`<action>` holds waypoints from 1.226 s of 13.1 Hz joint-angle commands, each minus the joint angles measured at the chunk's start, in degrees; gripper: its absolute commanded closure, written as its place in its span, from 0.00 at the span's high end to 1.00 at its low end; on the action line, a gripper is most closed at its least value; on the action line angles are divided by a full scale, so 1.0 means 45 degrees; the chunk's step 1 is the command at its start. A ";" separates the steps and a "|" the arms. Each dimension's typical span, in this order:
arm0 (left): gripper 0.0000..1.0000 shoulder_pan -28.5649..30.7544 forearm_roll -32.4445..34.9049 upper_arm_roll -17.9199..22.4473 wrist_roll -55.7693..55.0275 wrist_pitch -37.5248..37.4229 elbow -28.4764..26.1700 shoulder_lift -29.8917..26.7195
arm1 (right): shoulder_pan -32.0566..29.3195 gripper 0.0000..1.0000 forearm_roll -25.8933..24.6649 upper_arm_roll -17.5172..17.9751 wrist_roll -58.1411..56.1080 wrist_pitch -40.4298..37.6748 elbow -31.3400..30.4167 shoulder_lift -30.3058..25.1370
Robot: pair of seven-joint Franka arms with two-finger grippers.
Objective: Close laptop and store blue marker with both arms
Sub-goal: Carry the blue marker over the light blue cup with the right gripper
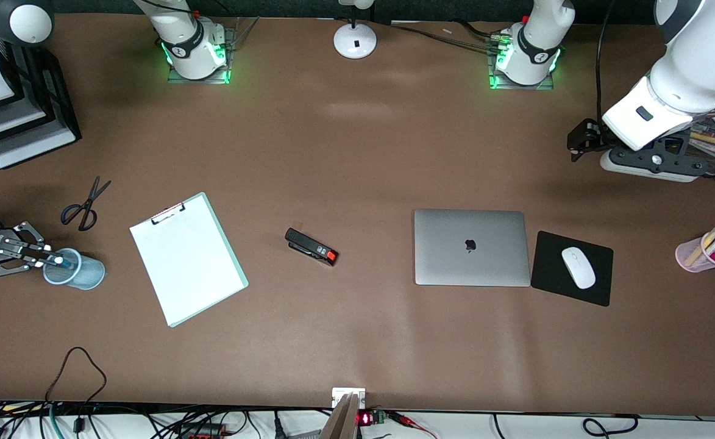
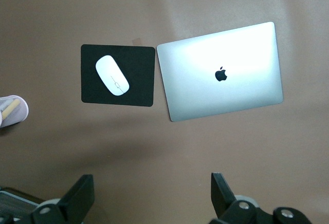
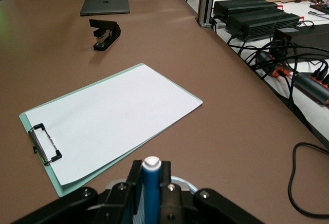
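My right gripper [image 1: 58, 260] pinched the marker [image 3: 151, 183] upright directly over the cup [image 1: 83, 274], beside the clipboard [image 1: 186, 259], while my left gripper [image 2: 154, 198] hung spread, waiting above the shut laptop [image 1: 470, 247].

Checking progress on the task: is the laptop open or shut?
Shut. The laptop lies flat beside the mouse pad, lid logo facing up, no keys showing.

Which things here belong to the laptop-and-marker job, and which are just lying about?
Job: laptop, already closed; blue marker, held by right gripper over the blue cup.
Lying about: clipboard, stapler, scissors, mouse, pen cup.
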 commanded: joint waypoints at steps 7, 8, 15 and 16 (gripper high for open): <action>1.00 0.0008 0.0216 -0.0114 -0.0157 -0.0623 0.0326 -0.0154 | -0.0175 1.00 0.0133 0.0135 0.0079 -0.0227 0.0406 0.0447; 1.00 -0.0011 0.0216 -0.0114 -0.0157 -0.0604 0.0326 -0.0135 | -0.0175 1.00 0.0114 0.0135 0.0234 -0.0247 0.0426 0.0291; 1.00 -0.0012 0.0235 -0.0232 -0.0197 -0.0604 0.0326 -0.0134 | 0.0000 1.00 -0.1036 0.0096 0.3141 -0.1124 0.0465 -0.1485; 1.00 0.0008 0.0235 -0.0232 -0.0197 -0.0642 0.0326 -0.0154 | 0.0020 1.00 -0.1329 0.0134 0.3668 -0.1242 0.0465 -0.1816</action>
